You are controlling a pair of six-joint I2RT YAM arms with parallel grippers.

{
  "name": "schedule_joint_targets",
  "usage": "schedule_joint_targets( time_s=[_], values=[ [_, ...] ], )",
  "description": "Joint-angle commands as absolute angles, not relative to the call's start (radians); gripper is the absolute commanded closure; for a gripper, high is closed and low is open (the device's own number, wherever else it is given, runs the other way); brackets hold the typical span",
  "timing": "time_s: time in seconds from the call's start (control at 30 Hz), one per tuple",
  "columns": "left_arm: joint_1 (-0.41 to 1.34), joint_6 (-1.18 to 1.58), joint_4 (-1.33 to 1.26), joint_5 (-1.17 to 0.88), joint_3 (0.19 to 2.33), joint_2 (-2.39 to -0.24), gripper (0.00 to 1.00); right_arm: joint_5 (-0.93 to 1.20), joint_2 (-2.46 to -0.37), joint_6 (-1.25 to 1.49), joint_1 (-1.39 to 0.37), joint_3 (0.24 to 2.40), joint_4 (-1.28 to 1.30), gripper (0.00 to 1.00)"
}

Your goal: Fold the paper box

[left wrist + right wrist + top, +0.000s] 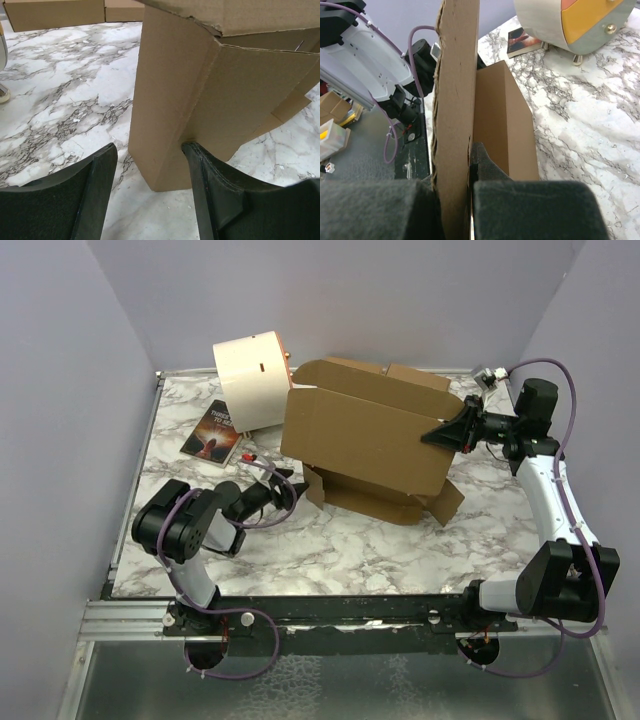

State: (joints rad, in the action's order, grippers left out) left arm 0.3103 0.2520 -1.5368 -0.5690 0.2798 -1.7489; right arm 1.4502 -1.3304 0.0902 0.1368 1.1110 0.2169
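Closest to the left wrist camera are the two black fingers (95, 190) of the left claw (150, 152). They stand apart, with a strip of marbled desk (60, 100) showing between them. A corner flap of the paper box (200, 95) comes down to the desk just past that gap. The finger on the right of this view sits right against the flap's fold and the other is clear of it, so this claw is wide and clamps nothing.

From above, the same claw lies low over the desk at the box's near-left corner. The paper box (365, 435) sits in the middle of the desk, partly folded. One large panel is raised and tilted, walls stand behind it, and loose flaps splay on the marble along its near side.

The right claw (443, 432) reaches in from the right to the raised panel's right edge. In the right wrist view its felt-covered pads (530, 210) are pressed together on a cardboard panel, which is seen edge-on and upright between them.

Behind the box to the left, a cream drum (250, 380) lies on its side close to the box's far-left corner; whether they touch cannot be told. A dark book (212, 430) lies flat just in front of the drum. Two smaller closed boxes (55, 12) rest side by side at the far edge of the desk.
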Motion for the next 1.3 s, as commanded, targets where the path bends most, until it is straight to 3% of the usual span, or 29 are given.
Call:
schedule_joint_targets(
  time_s=[0.0,0.87,1.13,1.27],
  values=[
    [0.338,0.195,-1.779,-0.491,0.283,-1.750,0.39,1.471,-1.330,0.088,0.133,1.100,0.196,0.99],
    [0.428,0.054,-1.779,-0.310,0.359,-1.812,0.36,1.489,-1.347,0.098,0.133,1.104,0.199,0.99],
    [0.439,0.066,-1.779,-0.287,0.380,-1.834,0.47,1.496,-1.348,0.101,0.133,1.108,0.200,0.99],
    [0.442,0.080,-1.780,-0.290,0.383,-1.839,0.61,1.499,-1.350,0.103,0.133,1.107,0.199,0.99]
  ],
)
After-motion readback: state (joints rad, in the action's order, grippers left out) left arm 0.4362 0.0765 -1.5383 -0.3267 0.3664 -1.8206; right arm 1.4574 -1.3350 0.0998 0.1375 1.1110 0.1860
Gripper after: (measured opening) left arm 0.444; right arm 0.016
